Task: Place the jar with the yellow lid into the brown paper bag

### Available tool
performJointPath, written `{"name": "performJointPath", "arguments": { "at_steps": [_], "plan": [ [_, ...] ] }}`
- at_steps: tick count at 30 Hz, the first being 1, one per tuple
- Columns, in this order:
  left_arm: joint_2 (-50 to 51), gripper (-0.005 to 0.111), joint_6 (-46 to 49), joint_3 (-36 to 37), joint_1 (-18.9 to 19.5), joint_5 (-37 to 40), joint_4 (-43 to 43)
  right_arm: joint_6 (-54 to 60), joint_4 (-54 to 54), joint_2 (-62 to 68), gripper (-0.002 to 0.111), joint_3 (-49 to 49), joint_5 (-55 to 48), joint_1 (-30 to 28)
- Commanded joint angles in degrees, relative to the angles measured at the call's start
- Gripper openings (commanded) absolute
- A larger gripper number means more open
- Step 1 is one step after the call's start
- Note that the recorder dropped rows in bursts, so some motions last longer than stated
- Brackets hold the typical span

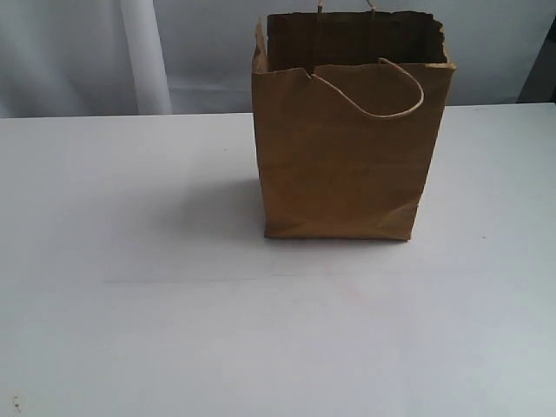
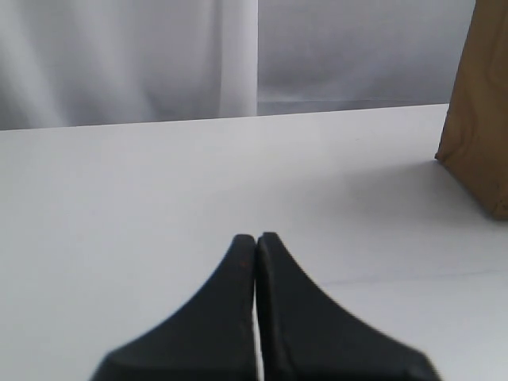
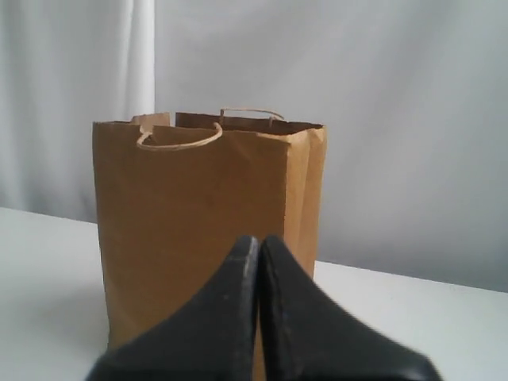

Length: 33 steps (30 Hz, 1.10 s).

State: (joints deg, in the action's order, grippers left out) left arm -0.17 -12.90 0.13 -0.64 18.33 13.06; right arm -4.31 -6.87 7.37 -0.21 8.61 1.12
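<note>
**Brown bag stands ready; jar out of sight**

Exterior view: the bag stands upright on the white worktop. Its mouth is open, its top edge is ragged, and one cord handle has flopped over the near face. No arm shows here, and the jar is in none of the three views. It may sit inside the bag, whose floor is hidden, or lie off-frame; I cannot tell which.

Left wrist view: the left hand is clenched, its two black fingers pressed together with nothing between them, above the worktop. Only a corner of the bag shows, well apart to one side.

Right wrist view: the right hand is likewise clenched on nothing and points at the bag's broad face from nearby.

Handling, as a judgement: thin paper is light and will slide or fold if nudged. Anything going in should drop straight down through the mouth, clear of the handle loops and the torn rim. A lidded jar is likely stiff and smooth-sided, so holding it across the body just under the lid looks safer than pinching the lid itself.
</note>
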Motion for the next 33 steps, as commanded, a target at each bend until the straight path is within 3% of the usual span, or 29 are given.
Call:
{"name": "performJointPath", "arguments": {
  "at_steps": [1,9,33],
  "plan": [
    [0.17,0.001,-0.22,-0.13,-0.28,-0.54,-0.22,0.03,0.93,-4.17,0.0,0.21,-3.75,-0.56],
    [0.17,0.001,-0.22,-0.13,-0.28,-0.54,-0.22,0.09,1.04,-7.37,0.0,0.21,-13.76,-0.56],
    [0.17,0.001,-0.22,-0.13,-0.28,-0.54,-0.22,-0.28,2.71,-7.37,0.0,0.21,-14.07,-0.56]
  ]
}}
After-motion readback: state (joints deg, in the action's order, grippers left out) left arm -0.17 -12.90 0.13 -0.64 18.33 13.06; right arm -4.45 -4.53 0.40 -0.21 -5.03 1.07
